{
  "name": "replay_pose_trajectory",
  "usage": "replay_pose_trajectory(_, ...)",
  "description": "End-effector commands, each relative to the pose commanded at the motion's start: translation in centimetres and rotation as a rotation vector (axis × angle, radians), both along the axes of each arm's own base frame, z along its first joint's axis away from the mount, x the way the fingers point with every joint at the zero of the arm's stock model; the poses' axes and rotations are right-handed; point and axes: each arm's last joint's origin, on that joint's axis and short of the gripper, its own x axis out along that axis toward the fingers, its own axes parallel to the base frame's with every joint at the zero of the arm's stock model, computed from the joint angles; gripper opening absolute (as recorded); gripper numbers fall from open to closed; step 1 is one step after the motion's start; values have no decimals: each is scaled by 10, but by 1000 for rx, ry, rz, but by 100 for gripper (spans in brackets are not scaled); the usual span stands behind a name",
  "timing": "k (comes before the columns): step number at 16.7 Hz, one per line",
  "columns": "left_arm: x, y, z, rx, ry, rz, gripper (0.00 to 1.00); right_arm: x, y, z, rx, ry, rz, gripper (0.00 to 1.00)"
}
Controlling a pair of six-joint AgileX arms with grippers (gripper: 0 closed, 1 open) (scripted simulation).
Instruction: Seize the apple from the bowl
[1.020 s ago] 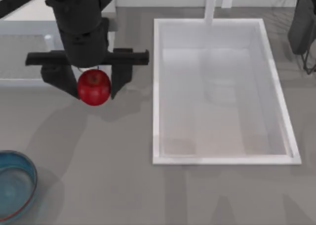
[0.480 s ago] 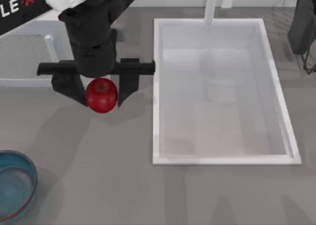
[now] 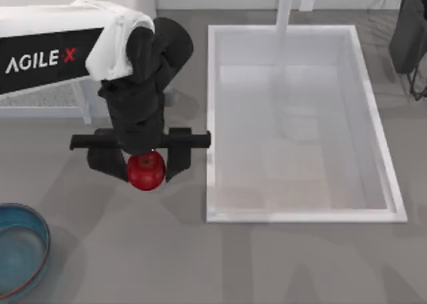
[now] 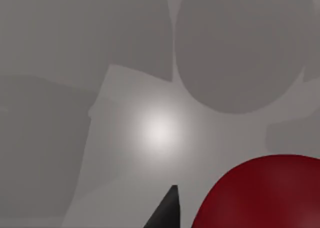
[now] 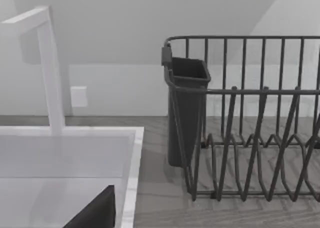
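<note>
Our left hand (image 3: 146,165) grips the apple (image 3: 146,171) above the table (image 3: 200,264), well clear of the bowl (image 3: 23,249); seizing looks done.

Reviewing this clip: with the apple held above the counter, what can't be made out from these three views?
- The bowl: the top view's left and bottom edges cut it off.
- The apple: the left gripper covers its upper part in the top view; the left wrist view's edges crop it.
- The dish rack: cropped in the right wrist view.
- The right gripper: a dark tip cut by the right wrist view's edge, so open or shut is unclear.
</note>
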Motion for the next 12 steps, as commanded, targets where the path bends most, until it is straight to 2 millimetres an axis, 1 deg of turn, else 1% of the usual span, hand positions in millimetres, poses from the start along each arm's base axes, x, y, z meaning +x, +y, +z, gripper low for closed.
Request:
replay_pose_trajectory(4, 0, 0, -2, 0, 1, 0, 0, 0, 0, 0, 0, 0, 0, 100)
replay_pose_trajectory(12, 0, 0, -2, 0, 1, 0, 60, 0, 0, 0, 0, 0, 0, 100)
